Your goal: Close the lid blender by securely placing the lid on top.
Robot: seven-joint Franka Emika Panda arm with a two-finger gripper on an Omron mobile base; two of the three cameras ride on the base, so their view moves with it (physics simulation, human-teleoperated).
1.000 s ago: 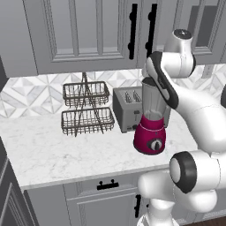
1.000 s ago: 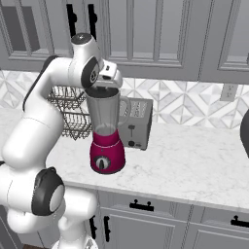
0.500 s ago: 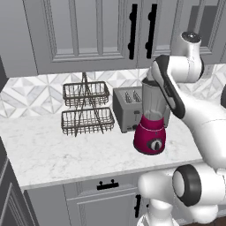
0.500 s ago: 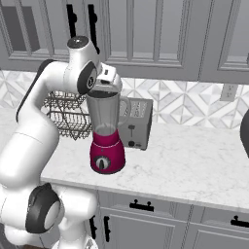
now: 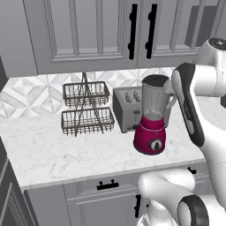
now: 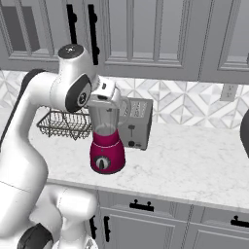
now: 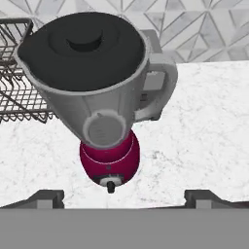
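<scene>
The blender [image 5: 151,126] stands on the marble counter, with a magenta base [image 7: 110,159] and a clear grey jar [image 6: 104,121] whose handle points right in the hand view. The lid [image 7: 85,48], a dark grey round cap, sits on the jar's rim and covers the mouth. It also shows as a dark cap, the lid [image 5: 155,80], at the jar top. My gripper [image 7: 124,198] hovers above and to the front of the jar, open, its fingertips [image 7: 47,197] spread wide with nothing between them. The white hand [image 6: 103,90] sits right by the jar top.
A boxy silver toaster [image 5: 128,108] stands just behind the blender. A two-tier wire basket rack [image 5: 86,110] is to its left. Upper cabinets [image 5: 101,31] hang close overhead. The counter's front edge [image 6: 160,194] runs below, with open marble to the right.
The arm has swung outward and the hand has drawn back from the jar top. The lid stays on the jar, and the blender has not moved.
</scene>
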